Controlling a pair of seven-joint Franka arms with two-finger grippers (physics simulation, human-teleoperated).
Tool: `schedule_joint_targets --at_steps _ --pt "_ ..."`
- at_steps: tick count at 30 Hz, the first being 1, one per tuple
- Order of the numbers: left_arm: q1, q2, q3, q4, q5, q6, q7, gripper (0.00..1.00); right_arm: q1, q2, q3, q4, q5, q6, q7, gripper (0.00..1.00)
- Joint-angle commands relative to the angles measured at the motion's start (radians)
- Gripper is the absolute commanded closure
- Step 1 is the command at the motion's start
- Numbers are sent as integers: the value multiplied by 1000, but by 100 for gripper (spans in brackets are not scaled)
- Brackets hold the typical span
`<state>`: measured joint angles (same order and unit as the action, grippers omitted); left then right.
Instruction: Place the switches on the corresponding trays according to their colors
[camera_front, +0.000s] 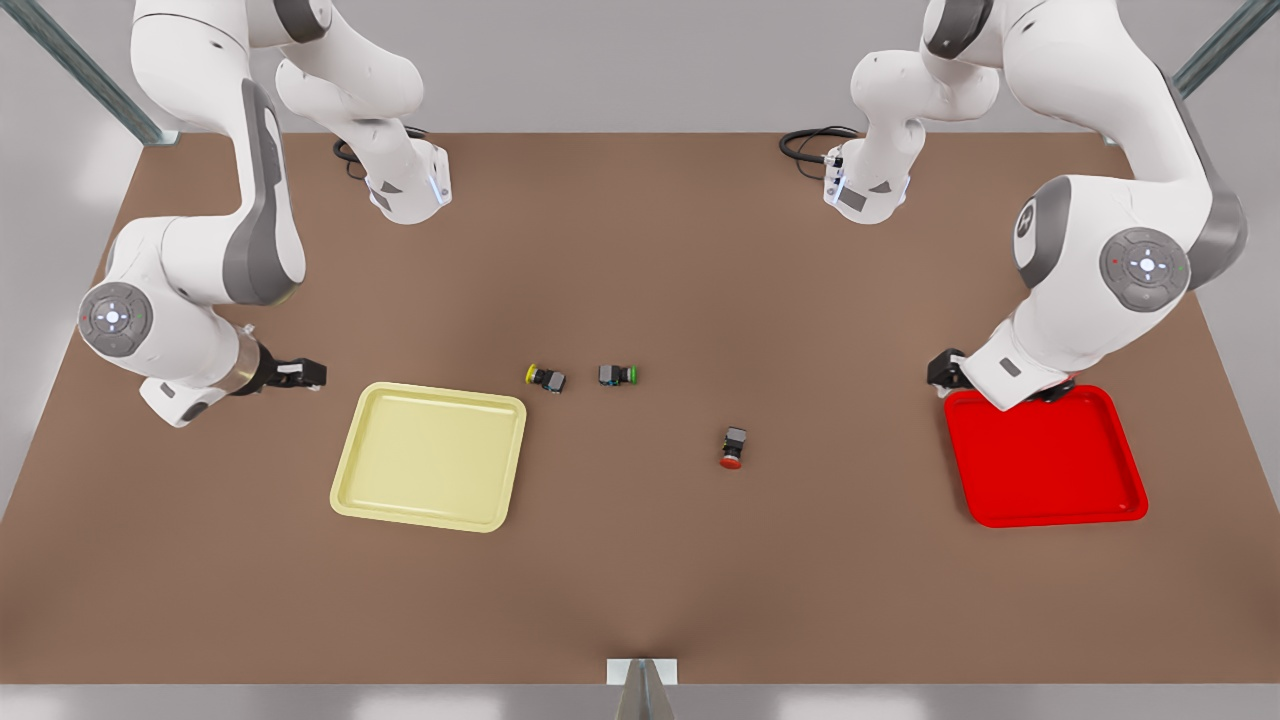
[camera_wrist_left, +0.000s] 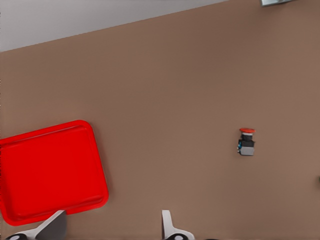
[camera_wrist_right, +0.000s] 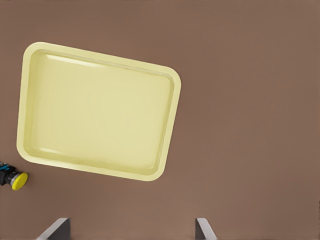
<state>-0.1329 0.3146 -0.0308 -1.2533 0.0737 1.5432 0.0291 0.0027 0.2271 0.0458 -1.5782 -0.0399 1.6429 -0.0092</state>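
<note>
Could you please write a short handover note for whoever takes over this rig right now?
Left tool: open, empty, beside the red tray.
Right tool: open, empty, by the yellow tray.
Both trays hold nothing.
Yellow switch lies on the table, just off the yellow tray's far corner.
Red switch lies in the open between the trays.
Green switch sits next to the yellow one; no tray matches it.
Done: nothing yet.
Left: yellow switch into yellow tray, red switch into red tray.

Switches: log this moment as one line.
red switch on table | yellow switch on table | trays empty | left gripper open | right gripper open
</note>
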Motion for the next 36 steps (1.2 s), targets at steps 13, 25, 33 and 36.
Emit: schedule_joint_targets --at_steps 13,25,33,36 --pt "-271 146 -14 -385 -101 597 -80 0 131 37 310 -77 -3 164 -44 0" --pt "-360 368 -12 -394 -100 781 -302 0 241 167 376 -171 -52 451 -445 0" --pt "-358 431 -11 -394 -100 836 -301 0 234 201 379 -246 -51 468 -445 0" --pt "-358 442 -11 -393 -100 845 -301 17 234 210 379 -246 -51 471 -445 0"
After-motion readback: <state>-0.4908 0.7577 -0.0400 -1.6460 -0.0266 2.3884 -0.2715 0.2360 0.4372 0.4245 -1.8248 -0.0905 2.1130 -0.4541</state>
